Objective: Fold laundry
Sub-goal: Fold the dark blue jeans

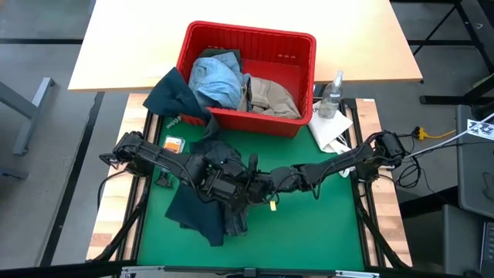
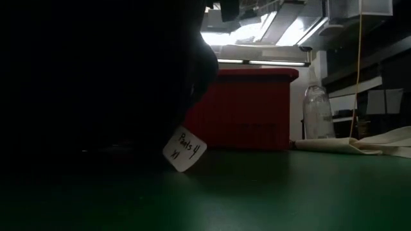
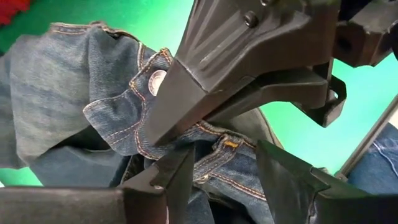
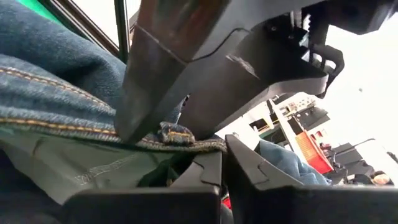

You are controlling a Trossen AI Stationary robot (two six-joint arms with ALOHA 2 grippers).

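Dark navy jeans [image 1: 202, 216] hang bunched over the middle of the green mat [image 1: 309, 232], and both grippers meet at their waistband. My left gripper [image 3: 224, 155] comes from the left and points steeply down, with denim between its fingers. My right gripper [image 4: 224, 149] reaches in nearly level from the right and is shut on the waistband. A paper tag [image 2: 184, 149] dangles from the jeans. Light blue denim [image 1: 216, 77] and a beige khaki piece [image 1: 270, 96] lie in the red basket [image 1: 297, 42]. A dark navy piece [image 1: 174, 93] hangs over the basket's left rim. My left gripper stands open over the jeans' waistband [image 3: 219, 144] at a belt loop, and the denim fills the gap between its two fingers. The fingers come from above, slanting down. The waistband is lifted, with the legs hanging below onto the mat. My right gripper pinches the waistband's edge [image 3: 142, 144] just below the metal button [image 3: 157, 81] between its two fingers. The fingers come nearly level from the table's right side. The band runs straight from there to my left gripper's finger [image 4: 134, 124].
The red basket stands at the mat's far edge. To its right are a clear bottle [image 1: 333, 93] and a small white cloth [image 1: 332, 130]. A small orange item [image 1: 174, 144] lies at the far left of the mat. The mat's near right part is bare green.
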